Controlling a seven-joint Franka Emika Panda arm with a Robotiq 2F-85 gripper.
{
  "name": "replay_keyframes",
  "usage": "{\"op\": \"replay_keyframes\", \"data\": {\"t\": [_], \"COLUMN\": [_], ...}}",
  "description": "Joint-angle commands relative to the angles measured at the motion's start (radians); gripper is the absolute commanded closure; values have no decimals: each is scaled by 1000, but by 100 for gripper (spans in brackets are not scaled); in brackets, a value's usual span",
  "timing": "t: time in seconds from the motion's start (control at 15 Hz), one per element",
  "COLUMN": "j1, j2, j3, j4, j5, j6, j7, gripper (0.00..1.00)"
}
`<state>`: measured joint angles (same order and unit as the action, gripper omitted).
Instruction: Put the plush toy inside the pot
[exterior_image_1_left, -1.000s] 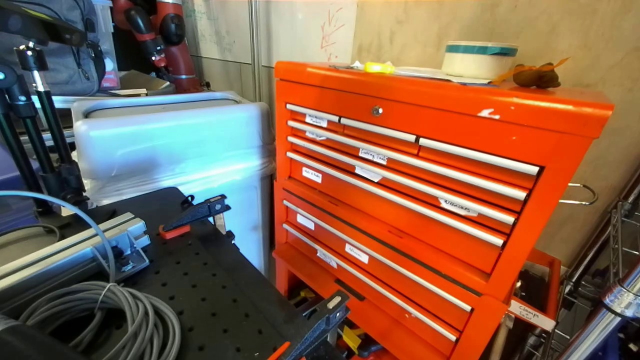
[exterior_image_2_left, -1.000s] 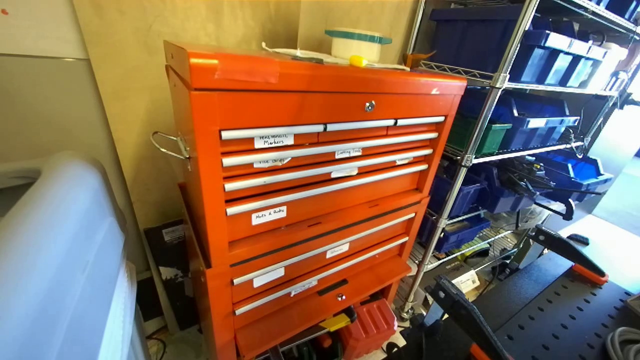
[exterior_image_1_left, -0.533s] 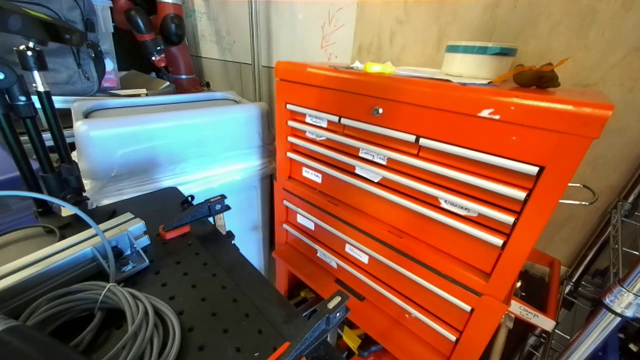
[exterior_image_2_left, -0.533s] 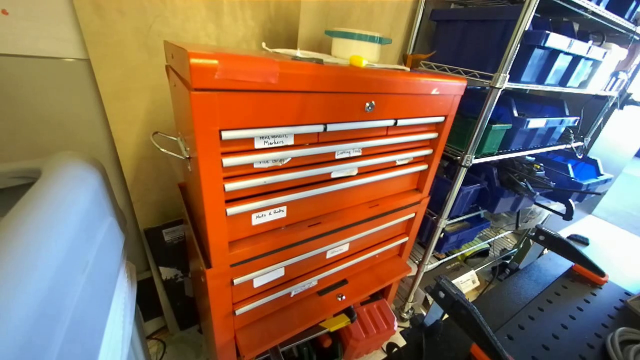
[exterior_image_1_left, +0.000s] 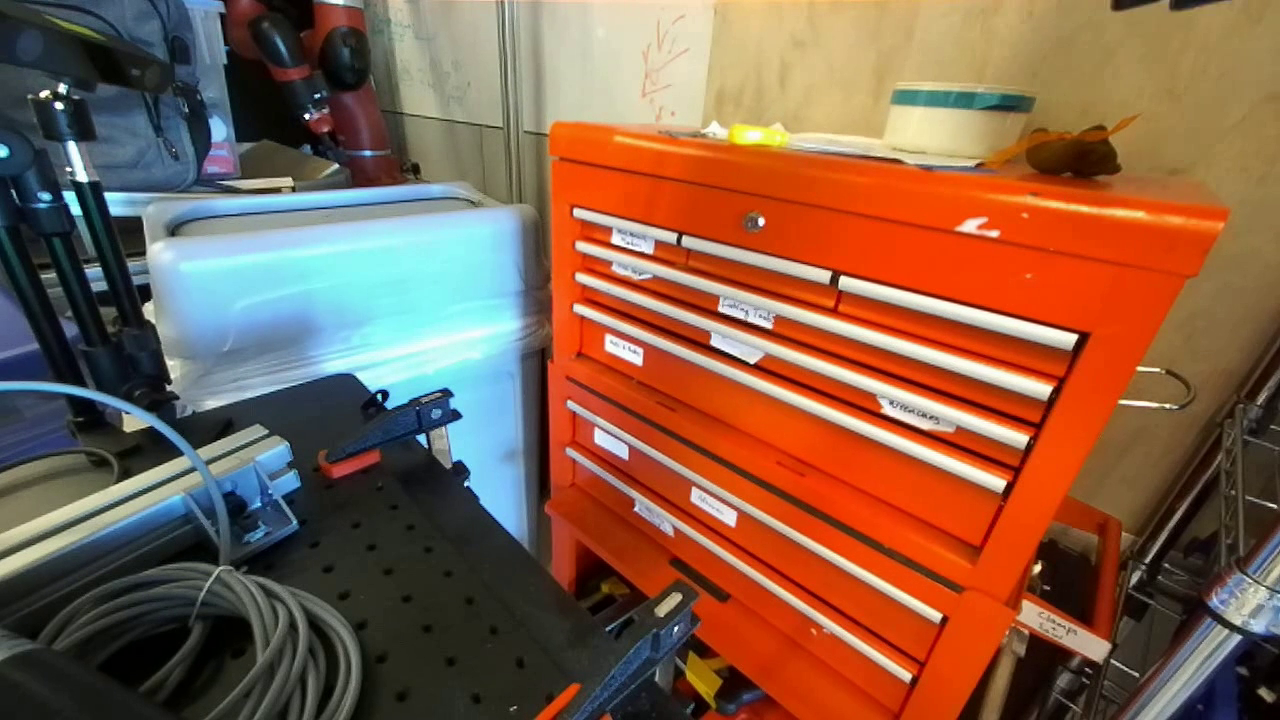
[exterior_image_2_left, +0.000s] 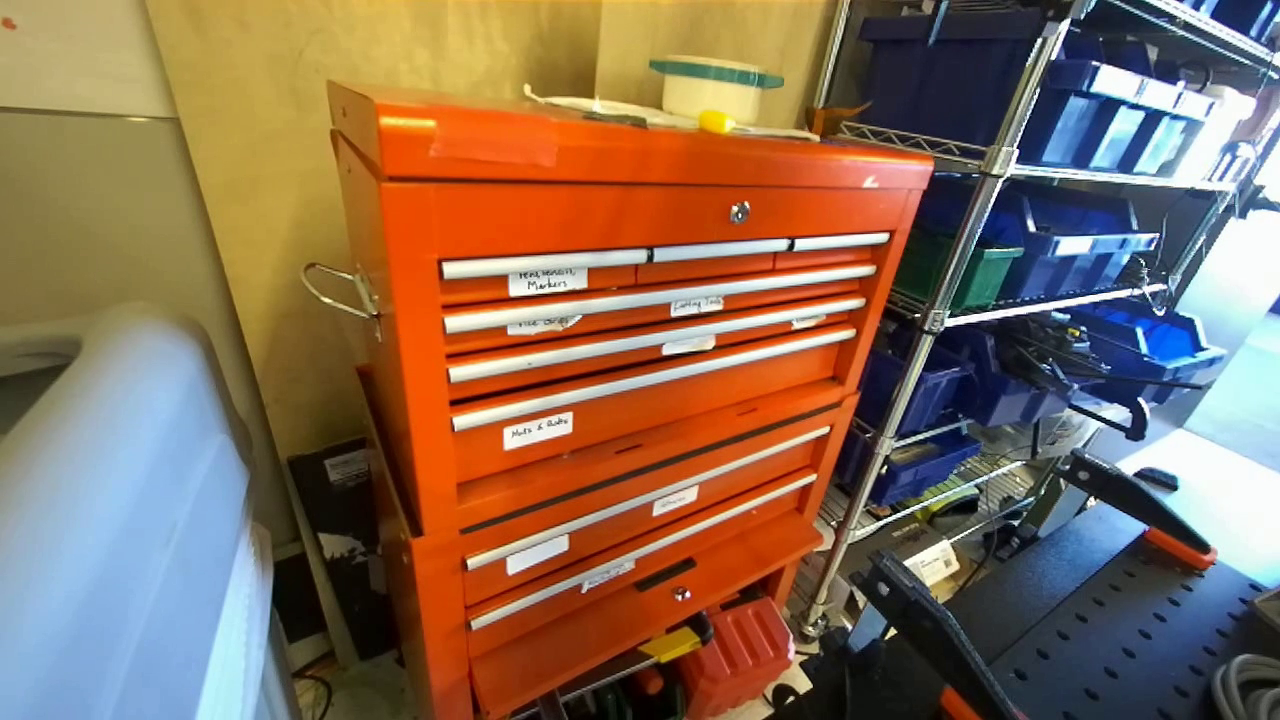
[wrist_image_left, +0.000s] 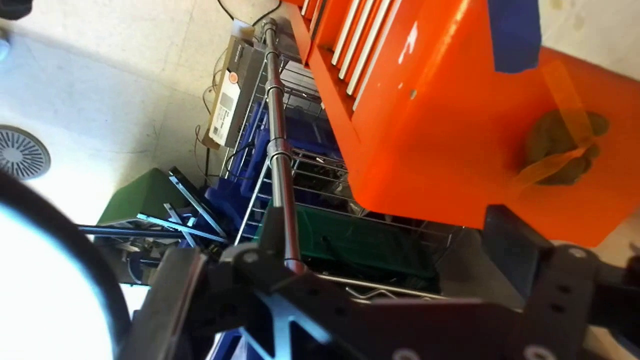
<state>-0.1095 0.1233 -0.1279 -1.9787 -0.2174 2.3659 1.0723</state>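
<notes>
Looking through the wrist view, you find your gripper (wrist_image_left: 387, 220) with its fingers (wrist_image_left: 515, 250) spread wide, a green bin (wrist_image_left: 365, 245) on the wire rack (wrist_image_left: 276, 107) showing through the gap between them. The plush toy (wrist_image_left: 544, 145) rests on top of the red tool chest (wrist_image_left: 440, 160), apart from your fingers, a dark-brown lump tied with an orange ribbon (wrist_image_left: 574, 112). In an exterior view you see it near the pot (exterior_image_1_left: 955, 130), outside it; the pot stands upright on the same chest, cream with a teal band round its top.

Labels on the drawers (exterior_image_2_left: 650, 405) give you plenty to read. In an exterior view, you have a "Pens, Pencils, Markers" label (exterior_image_2_left: 548, 283) high up, a "Cutting Tools" label (exterior_image_2_left: 697, 306) below, and a "Nuts & Bolts" label (exterior_image_2_left: 538, 431) lower still. In an exterior view you can also read a ragged "Wrenches" label (exterior_image_1_left: 915, 412), and a "Clamps + Saw" label (exterior_image_1_left: 1065, 630) on a red side tray (exterior_image_1_left: 1112, 570). A lower label (exterior_image_1_left: 713, 507) seems to say "Adhesives", though the blur keeps you from being sure. In the wrist view, a box (wrist_image_left: 245, 75) next to the rack bears print too small to make out.
</notes>
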Motion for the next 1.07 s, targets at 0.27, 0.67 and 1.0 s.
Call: {"op": "replay_keyframes", "data": {"t": [0.27, 0.67, 1.0], "j1": [45, 91, 117], "j2": [166, 228, 246], "j3": [-57, -72, -60], "j4": [124, 179, 212], "j5": [-1, -2, 11], "j6": [100, 150, 180], "j7": [393, 528, 512], "gripper": [0, 0, 0]}}
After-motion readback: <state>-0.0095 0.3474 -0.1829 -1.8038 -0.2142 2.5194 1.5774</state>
